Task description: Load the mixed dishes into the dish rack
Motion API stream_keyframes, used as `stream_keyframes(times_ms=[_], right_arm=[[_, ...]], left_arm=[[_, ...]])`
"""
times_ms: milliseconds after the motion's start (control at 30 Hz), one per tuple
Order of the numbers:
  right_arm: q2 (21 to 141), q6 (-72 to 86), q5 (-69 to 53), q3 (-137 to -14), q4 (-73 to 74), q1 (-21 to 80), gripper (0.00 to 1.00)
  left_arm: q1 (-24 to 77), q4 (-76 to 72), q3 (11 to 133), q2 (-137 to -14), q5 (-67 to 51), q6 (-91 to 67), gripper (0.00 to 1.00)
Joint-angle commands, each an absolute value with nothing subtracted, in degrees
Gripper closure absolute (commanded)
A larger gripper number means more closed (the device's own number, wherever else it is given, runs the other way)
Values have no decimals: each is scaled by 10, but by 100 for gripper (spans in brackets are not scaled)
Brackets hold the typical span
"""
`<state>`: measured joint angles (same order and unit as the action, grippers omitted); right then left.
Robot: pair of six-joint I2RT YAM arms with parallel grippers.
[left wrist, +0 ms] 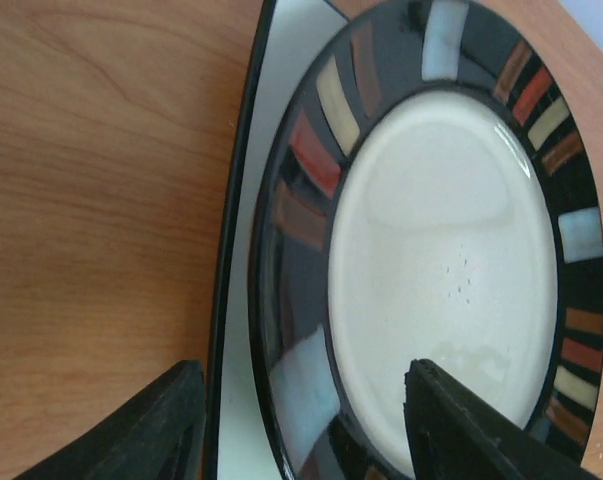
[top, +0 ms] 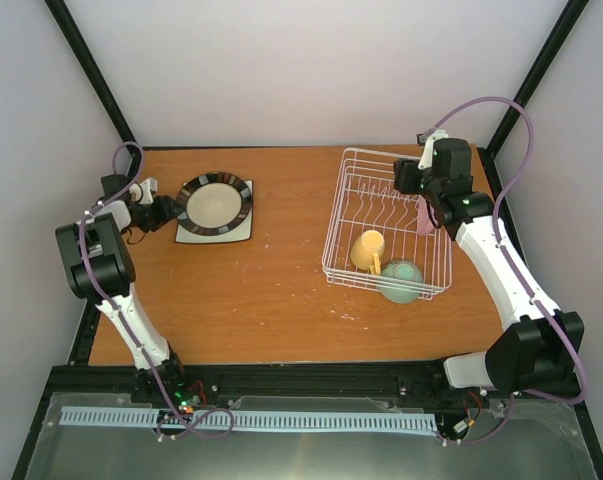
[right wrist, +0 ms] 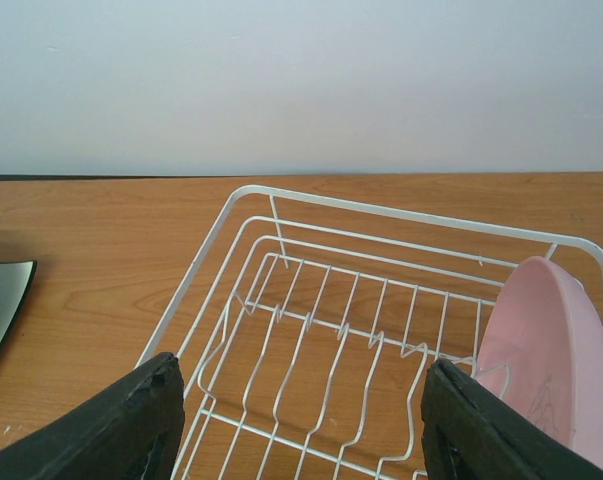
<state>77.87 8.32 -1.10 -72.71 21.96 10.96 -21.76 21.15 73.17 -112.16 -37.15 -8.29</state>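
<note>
Two stacked plates: left gripper [left wrist: 301, 400], half-wide astride the black-rimmed round plate [left wrist: 441, 260], should pinch it alone, sparing the white square plate [left wrist: 286, 50]; right gripper [right wrist: 301, 380] gapes wide, empty

Colours on my feeds
I see a black-rimmed round plate [left wrist: 441, 250] banded with red, orange, cream and pale-blue blocks, cream centre; white wire rack [top: 351, 160], pink round plate [right wrist: 546, 360], pale yellow mug [top: 368, 249], mint-green bowl [top: 402, 282].
</note>
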Motion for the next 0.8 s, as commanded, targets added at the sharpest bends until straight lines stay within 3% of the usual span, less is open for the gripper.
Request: stream_keyframes(times_ms=[0, 200, 467, 767], right_arm=[[767, 80, -20, -738, 202, 107, 36], [775, 79, -22, -740, 206, 107, 36], [780, 77, -24, -744, 209, 108, 36], [785, 79, -31, -744, 208, 110, 36]], left_arm=[[-220, 201, 776, -1146, -386, -89, 47], [-220, 208, 808, -1177, -402, -90, 59], [-220, 210, 820, -1207, -413, -87, 68], [-219, 214, 824, -1204, -409, -81, 94]])
